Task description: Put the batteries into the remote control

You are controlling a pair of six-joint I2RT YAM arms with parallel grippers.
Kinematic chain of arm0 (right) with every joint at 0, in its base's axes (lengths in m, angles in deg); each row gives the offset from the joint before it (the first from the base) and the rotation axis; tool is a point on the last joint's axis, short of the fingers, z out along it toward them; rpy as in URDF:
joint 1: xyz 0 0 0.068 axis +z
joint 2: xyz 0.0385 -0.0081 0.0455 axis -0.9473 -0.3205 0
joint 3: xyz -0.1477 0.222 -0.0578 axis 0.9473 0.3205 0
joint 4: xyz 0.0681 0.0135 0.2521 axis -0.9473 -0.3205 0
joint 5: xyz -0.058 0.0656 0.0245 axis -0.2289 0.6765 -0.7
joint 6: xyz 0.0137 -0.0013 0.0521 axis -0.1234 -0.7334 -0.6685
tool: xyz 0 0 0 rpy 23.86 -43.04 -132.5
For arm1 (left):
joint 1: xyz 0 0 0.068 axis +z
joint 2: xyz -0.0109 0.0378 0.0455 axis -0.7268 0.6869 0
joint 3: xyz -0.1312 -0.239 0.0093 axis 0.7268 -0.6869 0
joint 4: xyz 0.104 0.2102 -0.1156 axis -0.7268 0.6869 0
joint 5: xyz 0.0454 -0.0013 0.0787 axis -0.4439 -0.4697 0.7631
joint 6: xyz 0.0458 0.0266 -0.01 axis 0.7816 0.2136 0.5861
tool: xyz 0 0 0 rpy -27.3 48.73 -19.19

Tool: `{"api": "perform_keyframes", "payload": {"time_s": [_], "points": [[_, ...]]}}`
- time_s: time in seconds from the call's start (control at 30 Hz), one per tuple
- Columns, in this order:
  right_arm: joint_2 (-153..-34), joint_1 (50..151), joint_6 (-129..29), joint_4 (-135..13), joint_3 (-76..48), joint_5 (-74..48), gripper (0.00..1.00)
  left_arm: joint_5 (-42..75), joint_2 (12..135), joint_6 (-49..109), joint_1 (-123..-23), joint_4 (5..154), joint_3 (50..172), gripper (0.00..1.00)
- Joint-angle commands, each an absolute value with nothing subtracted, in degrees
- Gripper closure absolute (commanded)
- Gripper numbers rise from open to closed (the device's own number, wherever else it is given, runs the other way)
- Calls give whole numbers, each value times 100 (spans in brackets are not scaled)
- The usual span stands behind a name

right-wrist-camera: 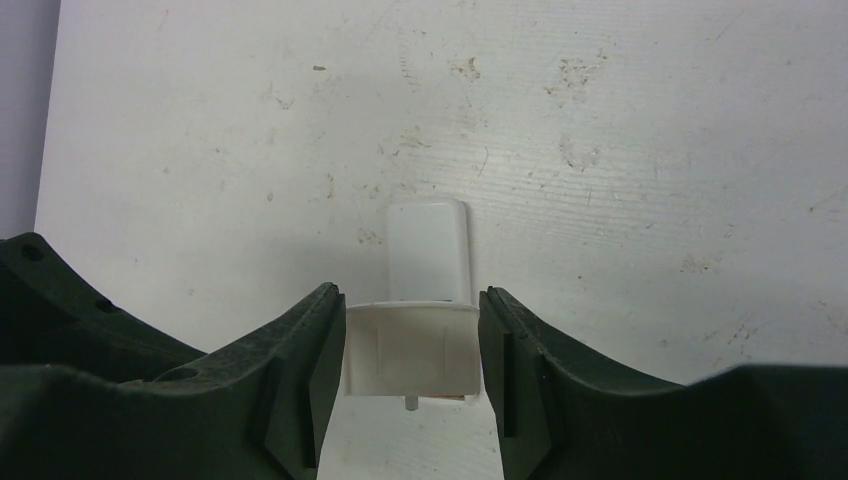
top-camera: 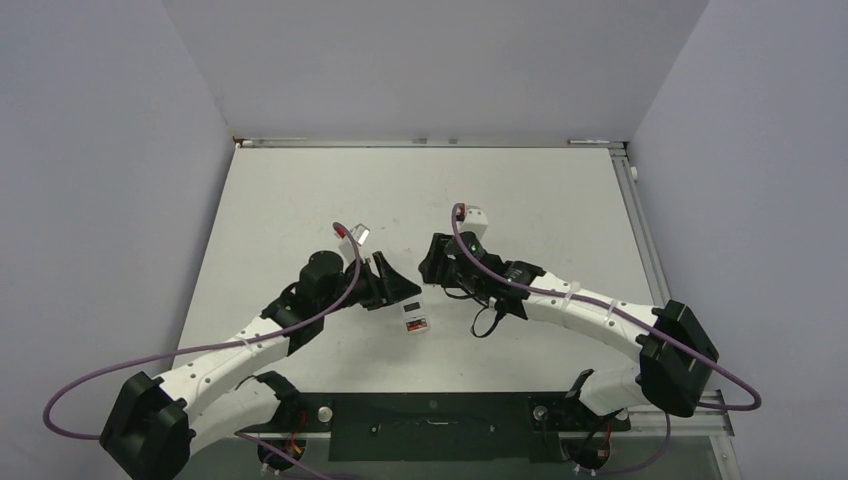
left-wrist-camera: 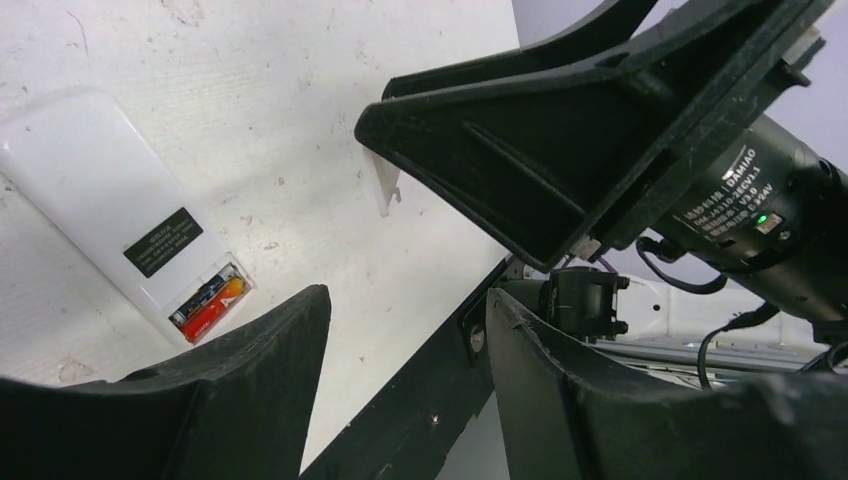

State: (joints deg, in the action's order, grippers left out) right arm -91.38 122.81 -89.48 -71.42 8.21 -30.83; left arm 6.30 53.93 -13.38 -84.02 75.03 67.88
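The remote control (left-wrist-camera: 110,205) lies on its front on the table, plain white back up, close to my left gripper (left-wrist-camera: 405,295). Its recess at the near end is uncovered, and the two batteries (left-wrist-camera: 208,303) lie in it side by side, one reddish, one dark. In the top view the remote control (top-camera: 412,308) is between the two arms. My left gripper (top-camera: 392,285) is open with nothing between its fingers. My right gripper (right-wrist-camera: 411,292) is shut on a small white battery cover (right-wrist-camera: 412,350), held well above the table. That cover (left-wrist-camera: 388,185) also shows as a thin sliver under a right finger (left-wrist-camera: 520,160).
The white table (top-camera: 300,200) is scuffed and bounded by grey walls on three sides. A black rail (top-camera: 430,425) runs along the near edge between the arm bases. Purple cables (top-camera: 200,350) loop off both arms.
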Motion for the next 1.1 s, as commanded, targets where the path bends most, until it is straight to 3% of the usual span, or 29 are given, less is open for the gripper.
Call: {"api": "perform_keyframes", "payload": {"time_s": [0.0, 0.23, 1.07], "points": [[-8976, 12381, -9141, -6871, 759, -3181, 91, 727, 5550, -1407, -8432, 6934, 6798, 47], [-9021, 12477, -9230, -6756, 758, -3158, 92, 724, 5732, -1408, -8432, 6770, 6785, 55], [-9000, 12678, -9344, -6562, 840, -3105, 91, 837, 6141, -1432, -8432, 6543, 6948, 70]]}}
